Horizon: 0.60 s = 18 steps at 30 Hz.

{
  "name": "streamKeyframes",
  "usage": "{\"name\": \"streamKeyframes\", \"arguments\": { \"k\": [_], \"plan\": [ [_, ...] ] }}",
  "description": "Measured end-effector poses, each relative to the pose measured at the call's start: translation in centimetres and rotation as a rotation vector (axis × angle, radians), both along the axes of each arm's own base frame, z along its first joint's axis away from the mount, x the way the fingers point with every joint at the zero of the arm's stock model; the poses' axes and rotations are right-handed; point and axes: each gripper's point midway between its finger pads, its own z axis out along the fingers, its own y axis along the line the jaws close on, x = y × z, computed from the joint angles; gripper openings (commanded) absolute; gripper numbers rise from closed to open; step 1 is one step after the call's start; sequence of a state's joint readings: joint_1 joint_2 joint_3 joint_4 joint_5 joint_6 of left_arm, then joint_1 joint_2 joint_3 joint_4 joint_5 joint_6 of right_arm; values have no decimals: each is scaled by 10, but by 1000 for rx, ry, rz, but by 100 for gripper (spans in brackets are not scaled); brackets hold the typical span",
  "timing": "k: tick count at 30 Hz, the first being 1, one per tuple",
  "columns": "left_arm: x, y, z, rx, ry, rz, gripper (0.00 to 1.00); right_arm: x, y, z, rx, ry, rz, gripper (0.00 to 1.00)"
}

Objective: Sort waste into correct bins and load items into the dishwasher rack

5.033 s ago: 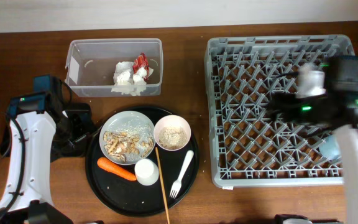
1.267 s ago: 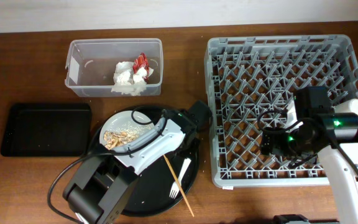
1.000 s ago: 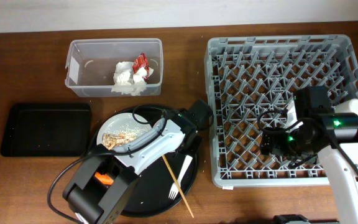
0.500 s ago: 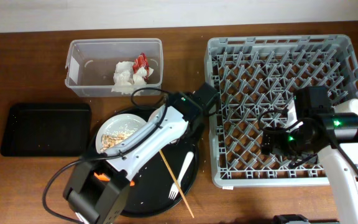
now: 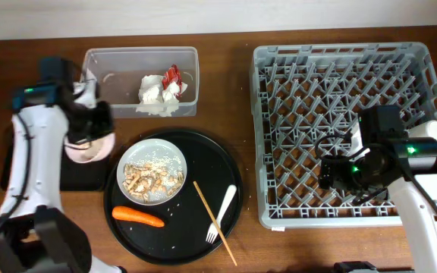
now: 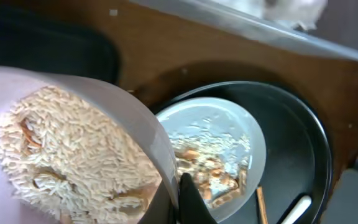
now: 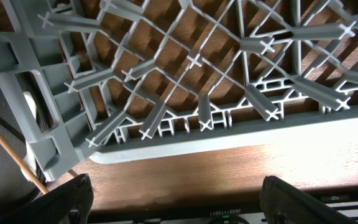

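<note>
Left gripper (image 5: pixel 89 130) has swung away from the rack side of the round black tray (image 5: pixel 211 163) to the far left. It is clamped on the rim of the small cream bowl (image 6: pixel 129 115), which is full of beige scraps (image 6: pixel 67 162) and held above the right end of the shallow black tray (image 5: pixel 82 176). Right gripper (image 7: pixel 185 199) is still, fingers spread wide and empty over the near part of the dishwasher rack (image 5: pixel 340 53). The printed strip (image 7: pixel 229 214) in the right wrist view is too small to read.
</note>
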State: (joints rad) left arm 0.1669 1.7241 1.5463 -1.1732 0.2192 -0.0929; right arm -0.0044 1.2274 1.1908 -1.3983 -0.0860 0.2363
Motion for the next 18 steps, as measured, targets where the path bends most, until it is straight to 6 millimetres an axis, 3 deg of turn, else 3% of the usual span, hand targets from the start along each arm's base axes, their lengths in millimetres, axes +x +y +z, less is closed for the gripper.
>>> {"name": "streamKeyframes", "arguments": {
  "k": [3,5,12,18],
  "plan": [
    [3,37,-2,-147,-80,68,1,0,0,0,-3,0,0,90],
    [5,46,-1,-234,-146,72,0,0,0,0,-3,1,0,90],
    [-3,33,-17,-679,-476,-3,0,0,0,0,-3,1,0,90],
    [-16,41,2,-872,-642,7,0,0,0,0,-3,1,0,90]
  ]
}}
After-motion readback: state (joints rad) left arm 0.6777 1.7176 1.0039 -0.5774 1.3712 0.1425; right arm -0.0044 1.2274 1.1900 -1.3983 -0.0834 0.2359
